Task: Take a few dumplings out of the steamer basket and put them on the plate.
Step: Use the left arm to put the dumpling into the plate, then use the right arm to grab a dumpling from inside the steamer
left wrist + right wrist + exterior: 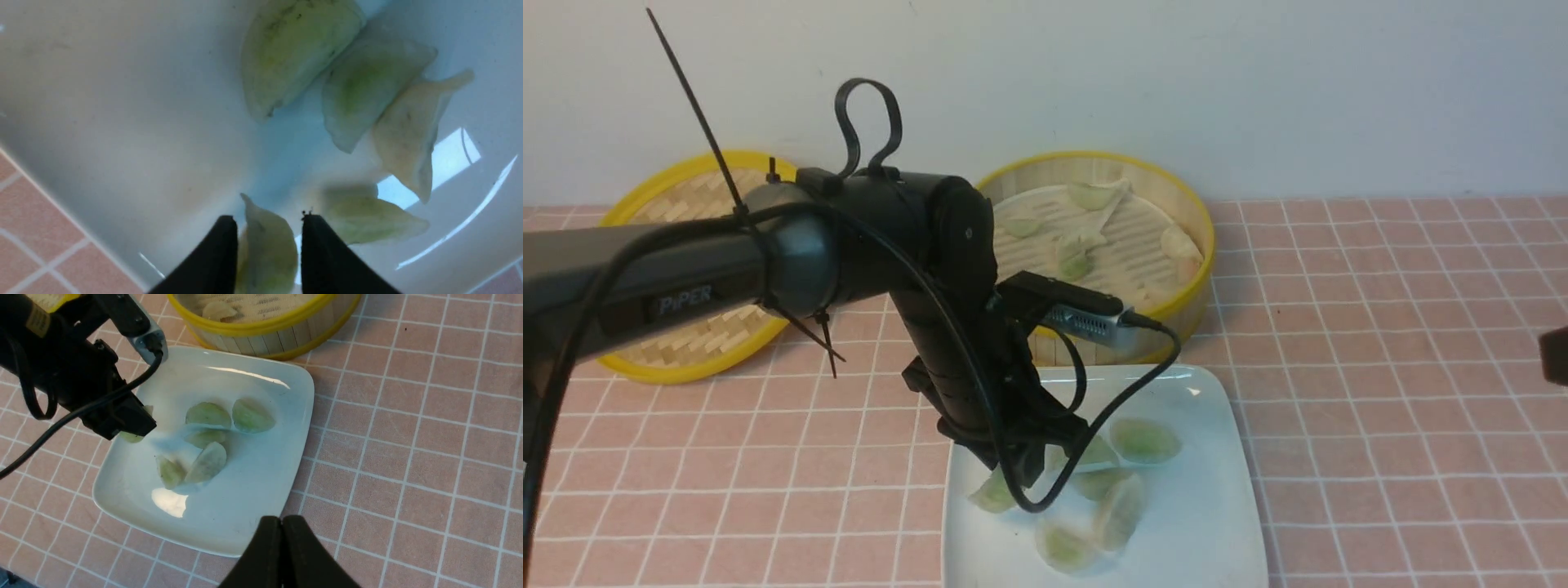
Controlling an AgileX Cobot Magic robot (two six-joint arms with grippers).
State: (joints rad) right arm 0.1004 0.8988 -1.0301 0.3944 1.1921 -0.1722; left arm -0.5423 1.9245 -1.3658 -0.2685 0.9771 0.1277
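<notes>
Sitting at far left on the desk (1380, 327) is a woven lid (678, 200). Next, the left end effector (269, 218) hangs low over the left part of the plate (1209, 523), its fingers flanking one dumpling (267, 249); whether they pinch it cannot be told. Five more dumplings (1145, 439) cluster mid-plate. Behind it stands the steamer basket (1196, 269), several inside. At right, the right end effector (282, 520) is pressed together, empty.
</notes>
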